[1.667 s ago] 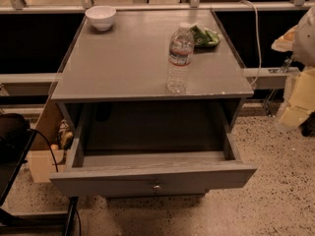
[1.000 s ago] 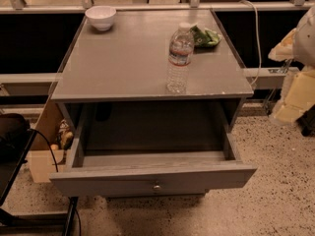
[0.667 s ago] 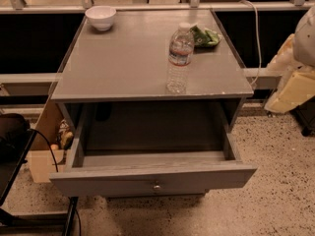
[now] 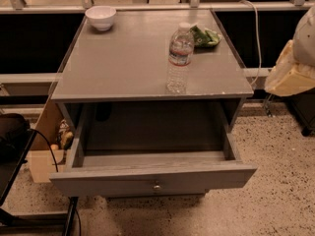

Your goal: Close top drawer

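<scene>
The grey cabinet (image 4: 147,53) is filling the middle of the camera view, its tabletop running from the far rail down to a near edge that is overhanging the open cavity. Below that near edge the top drawer (image 4: 152,178) is sitting pulled well out, its long front standing forward of the cabinet with the small round knob (image 4: 156,186) at centre, and the tray inside is looking bare. Off the tabletop's right edge, near the near right corner but apart from it, the pale gripper (image 4: 288,75) is hanging at the side of the view; whether its fingers are spread or pressed together, I cannot tell. On top, a water bottle (image 4: 179,58) is standing upright toward the near right corner, a white bowl (image 4: 101,17) is sitting at the far left corner, and a green packet (image 4: 204,36) is lying at the far right corner. The drawer is not yet being touched. The risk, as I judge it: a swing in from the right could clip the corner, or a hard, off-centre shove could jolt the cabinet and topple that tall bottle.
</scene>
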`<action>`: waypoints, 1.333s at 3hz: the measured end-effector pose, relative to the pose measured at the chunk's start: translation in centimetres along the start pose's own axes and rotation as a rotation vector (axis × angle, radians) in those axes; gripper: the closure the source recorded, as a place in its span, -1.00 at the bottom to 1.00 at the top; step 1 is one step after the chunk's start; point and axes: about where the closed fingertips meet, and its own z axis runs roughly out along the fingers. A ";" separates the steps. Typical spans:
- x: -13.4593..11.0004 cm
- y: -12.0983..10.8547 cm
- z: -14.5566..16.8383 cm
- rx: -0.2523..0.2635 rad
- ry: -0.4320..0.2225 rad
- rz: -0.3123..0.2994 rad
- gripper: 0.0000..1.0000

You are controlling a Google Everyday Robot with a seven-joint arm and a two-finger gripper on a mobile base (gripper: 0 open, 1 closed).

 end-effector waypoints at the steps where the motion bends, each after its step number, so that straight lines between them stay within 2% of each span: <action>1: 0.0 0.0 0.0 0.000 0.000 0.000 1.00; 2: 0.0 0.0 0.0 0.006 -0.001 0.005 1.00; 3: 0.6 0.7 1.1 0.001 -0.011 0.049 1.00; 4: 1.7 1.9 3.2 -0.002 -0.036 0.138 1.00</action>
